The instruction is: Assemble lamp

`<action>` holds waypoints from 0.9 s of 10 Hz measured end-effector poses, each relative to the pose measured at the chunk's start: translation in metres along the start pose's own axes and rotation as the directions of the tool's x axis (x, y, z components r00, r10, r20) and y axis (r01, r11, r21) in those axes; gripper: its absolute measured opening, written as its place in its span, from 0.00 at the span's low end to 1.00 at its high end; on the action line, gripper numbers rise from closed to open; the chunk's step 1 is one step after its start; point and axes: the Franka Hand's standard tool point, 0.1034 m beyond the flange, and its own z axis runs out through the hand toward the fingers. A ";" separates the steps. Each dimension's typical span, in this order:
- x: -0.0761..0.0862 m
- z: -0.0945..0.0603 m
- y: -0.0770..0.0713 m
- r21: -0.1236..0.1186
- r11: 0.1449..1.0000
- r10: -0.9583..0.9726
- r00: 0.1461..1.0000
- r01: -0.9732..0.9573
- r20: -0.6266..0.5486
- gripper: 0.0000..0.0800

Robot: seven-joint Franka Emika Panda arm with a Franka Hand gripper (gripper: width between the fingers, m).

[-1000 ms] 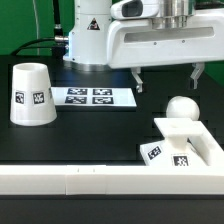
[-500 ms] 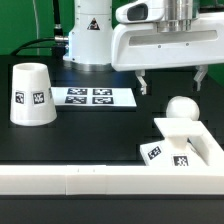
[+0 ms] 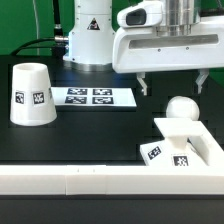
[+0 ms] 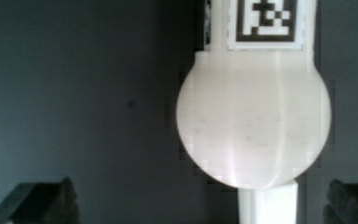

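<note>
The white round bulb [image 3: 181, 108] is at the exterior view's right, just behind the low square base [image 3: 182, 150] with its tags. I cannot tell whether they touch. The conical shade [image 3: 32, 95] stands alone at the exterior view's left, tag facing the camera. My gripper [image 3: 172, 86] hangs open and empty just above the bulb, one finger on each side. In the wrist view the bulb [image 4: 247, 110] fills the middle, with a tagged white part [image 4: 265, 20] beyond it. The dark fingertips [image 4: 43, 200] stand wide apart at the frame's corners.
The marker board [image 3: 92, 97] lies flat at the back centre, between the shade and the arm's white pedestal [image 3: 92, 40]. A long white rail [image 3: 70, 181] runs along the front edge and joins the base's corner at the right.
My gripper has shifted a little toward the exterior view's right, over the bulb. It stays open. The parts have not moved.
</note>
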 end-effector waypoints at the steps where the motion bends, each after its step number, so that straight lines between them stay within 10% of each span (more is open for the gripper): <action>1: -0.007 -0.001 0.003 -0.013 1.000 -0.006 0.991 0.008 0.131 0.87; 9: -0.006 0.007 -0.010 -0.020 1.000 -0.003 0.862 0.016 0.507 0.87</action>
